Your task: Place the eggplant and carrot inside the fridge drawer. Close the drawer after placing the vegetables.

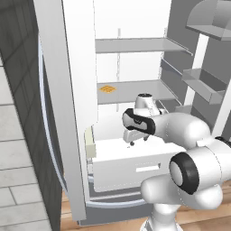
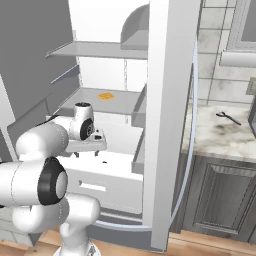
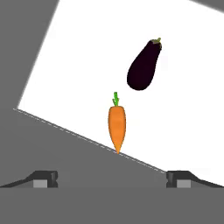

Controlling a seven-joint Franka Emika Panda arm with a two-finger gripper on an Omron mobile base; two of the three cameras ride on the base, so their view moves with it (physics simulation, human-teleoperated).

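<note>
Claw (image 3: 112, 178): two small dark tips spread wide, gripping nothing, poised over the wide white box-shaped fridge drawer (image 1: 135, 168), which stands pulled out. On the drawer's white floor: bright orange tapered carrot (image 3: 117, 127) with green stem, its point at the floor's edge; glossy near-black purple oval eggplant (image 3: 144, 65) near it, not touching. Flat orange grid-patterned square (image 1: 107, 88) on the shelf above.
</note>
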